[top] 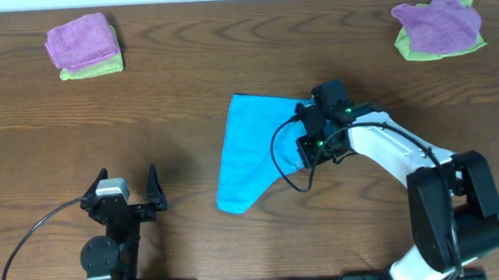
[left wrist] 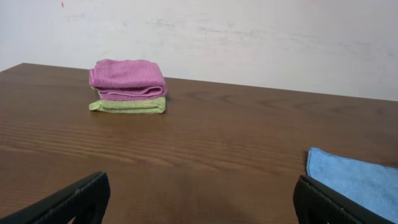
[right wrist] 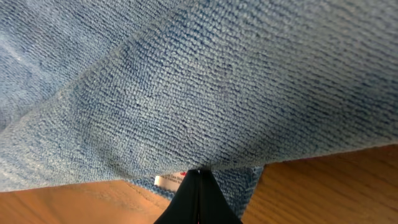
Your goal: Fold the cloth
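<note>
The sky-blue cloth [top: 248, 150] lies in the middle of the table, partly folded into a triangle shape. My right gripper [top: 312, 140] is at its right edge, shut on the cloth and lifting that edge. In the right wrist view the cloth [right wrist: 205, 93] fills the frame, the closed fingers [right wrist: 198, 177] pinch it, and the white tag [right wrist: 166, 181] shows just left of them. My left gripper [top: 129, 192] is open and empty near the front left. Its wrist view shows the cloth's corner [left wrist: 357, 180] at the right.
A folded purple cloth on a lime-green one [top: 83, 46] sits at the back left, also seen in the left wrist view [left wrist: 129, 84]. Another purple cloth on a lime-green one [top: 439, 24] lies at the back right.
</note>
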`<action>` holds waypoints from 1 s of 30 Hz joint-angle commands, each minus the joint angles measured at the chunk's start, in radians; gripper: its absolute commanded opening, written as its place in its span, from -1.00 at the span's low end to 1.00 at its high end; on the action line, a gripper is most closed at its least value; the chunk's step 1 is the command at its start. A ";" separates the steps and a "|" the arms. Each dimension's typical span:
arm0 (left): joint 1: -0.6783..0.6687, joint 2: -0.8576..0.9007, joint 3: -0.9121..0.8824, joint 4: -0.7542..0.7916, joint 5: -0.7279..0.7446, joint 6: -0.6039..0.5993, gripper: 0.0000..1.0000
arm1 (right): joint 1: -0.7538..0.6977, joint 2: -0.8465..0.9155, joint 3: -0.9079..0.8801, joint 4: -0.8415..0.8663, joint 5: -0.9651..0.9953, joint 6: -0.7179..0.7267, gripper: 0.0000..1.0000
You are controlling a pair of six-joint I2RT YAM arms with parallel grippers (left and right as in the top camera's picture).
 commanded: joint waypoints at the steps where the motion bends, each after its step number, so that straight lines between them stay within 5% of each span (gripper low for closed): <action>1: -0.004 -0.006 -0.034 -0.017 -0.003 0.011 0.91 | 0.012 0.024 -0.001 0.003 0.031 0.013 -0.97; 30: -0.004 -0.006 -0.034 -0.017 -0.003 0.011 0.91 | 0.014 0.047 0.002 -0.206 0.121 0.051 -0.97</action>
